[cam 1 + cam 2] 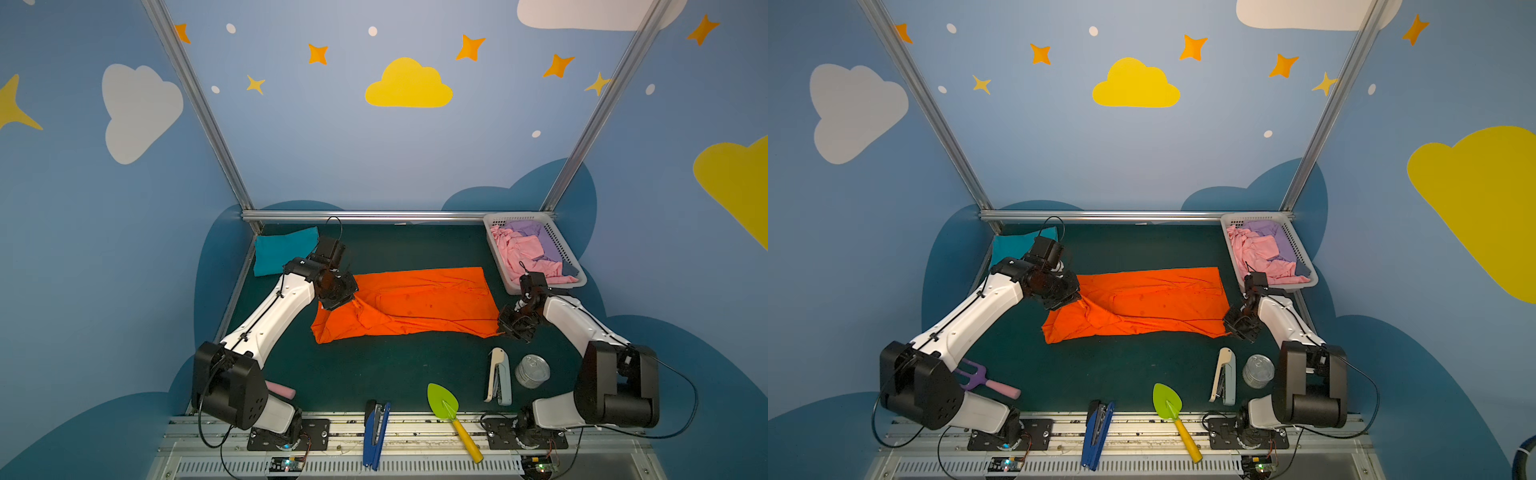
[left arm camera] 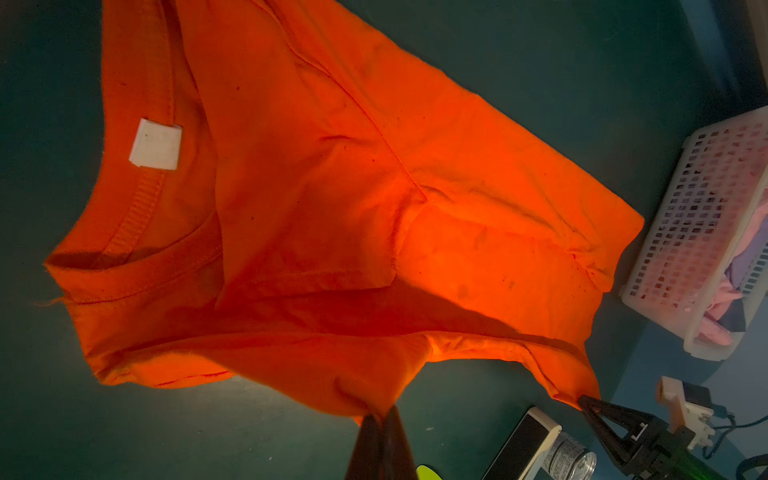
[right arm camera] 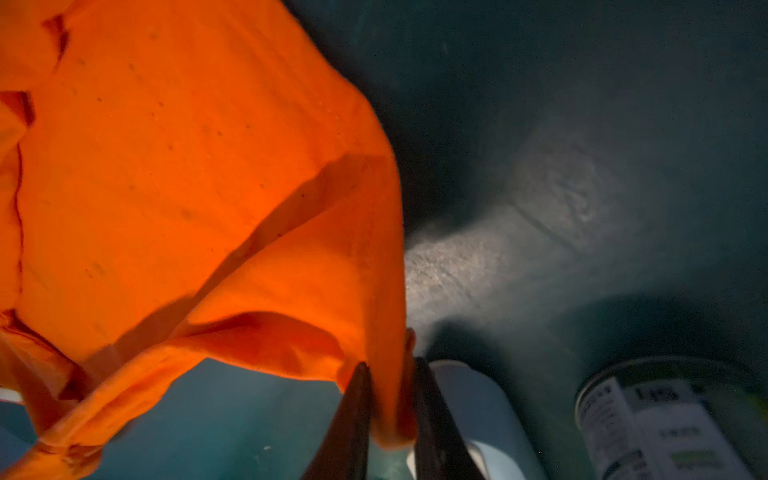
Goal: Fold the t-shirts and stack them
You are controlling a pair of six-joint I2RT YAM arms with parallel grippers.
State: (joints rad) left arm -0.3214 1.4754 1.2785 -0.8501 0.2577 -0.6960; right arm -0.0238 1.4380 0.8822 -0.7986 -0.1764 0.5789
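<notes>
- A dark green tabletop [image 1: 374,374] sits inside blue walls painted with clouds and stars. A white basket [image 1: 519,216] of pink and purple cloth stands at the far right corner.
- The orange t-shirt [image 1: 415,303] lies mid-tabletop as a long band running left to right. Its white neck label [image 2: 156,143] is at the left end.
- The teal t-shirt [image 1: 278,249] lies folded in the far left corner, a short way from the orange one.
- The left end effector [image 2: 384,419] is clamped tight on a raised pinch of orange cloth near the collar end.
- The right end effector [image 3: 390,374] has its fingers close together with the near hem corner between them, lifted off the surface.
- Step in hand, as I judge it: a fold of the orange shirt along its near long edge, with both ends gripped.
- The next move likely calls for both arms travelling level and together, so the band does not twist. After that comes a crosswise fold, then a carry onto the teal shirt.
- A stapler [image 1: 498,376] and a can [image 1: 532,371] stand near the right arm, so it needs to move clear of them.
</notes>
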